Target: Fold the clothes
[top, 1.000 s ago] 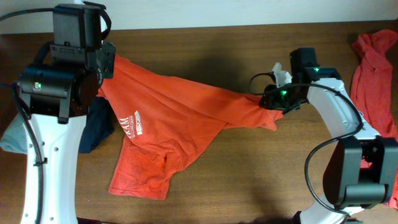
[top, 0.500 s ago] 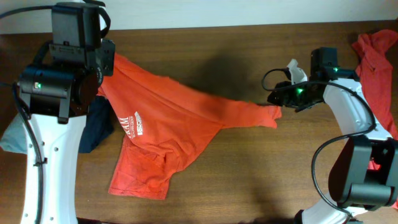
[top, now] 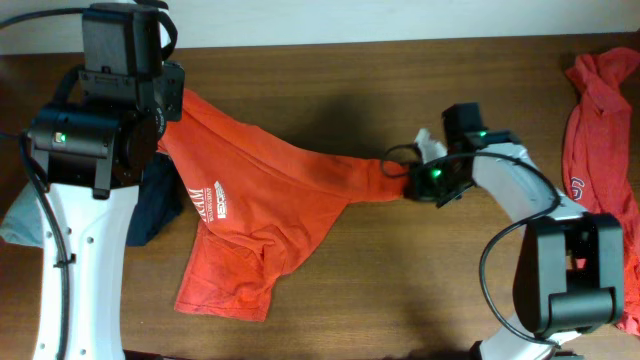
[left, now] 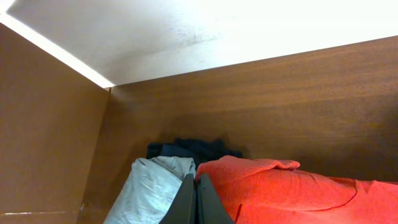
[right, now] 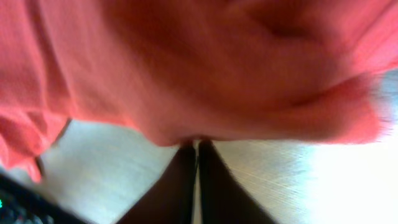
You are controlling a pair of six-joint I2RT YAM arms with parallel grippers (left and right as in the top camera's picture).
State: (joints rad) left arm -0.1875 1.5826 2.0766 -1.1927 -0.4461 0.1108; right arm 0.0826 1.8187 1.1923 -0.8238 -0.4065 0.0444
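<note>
An orange-red T-shirt (top: pixel 270 200) with white print (top: pixel 210 198) lies stretched across the table, a raised ridge running from its upper left corner to its right end. My left gripper (left: pixel 196 186) is shut, with the shirt's cloth (left: pixel 280 190) meeting its tips; from overhead the arm's body hides it. My right gripper (top: pixel 412 182) is shut on the shirt's right end, and the cloth (right: pixel 199 68) fills the right wrist view above the tips (right: pixel 197 149). A second orange-red shirt (top: pixel 598 120) lies crumpled at the table's right edge.
A dark navy garment (top: pixel 155 205) and a light-grey one (top: pixel 15 220) lie under the left arm, by the shirt's left side. Both also show in the left wrist view, the navy garment (left: pixel 186 148) behind the grey one (left: pixel 155 186). The wall runs along the table's far edge.
My right gripper swung right, then came back left and closed on the shirt's right end. The shirt's right tip sits further left now. The left arm has not moved.
</note>
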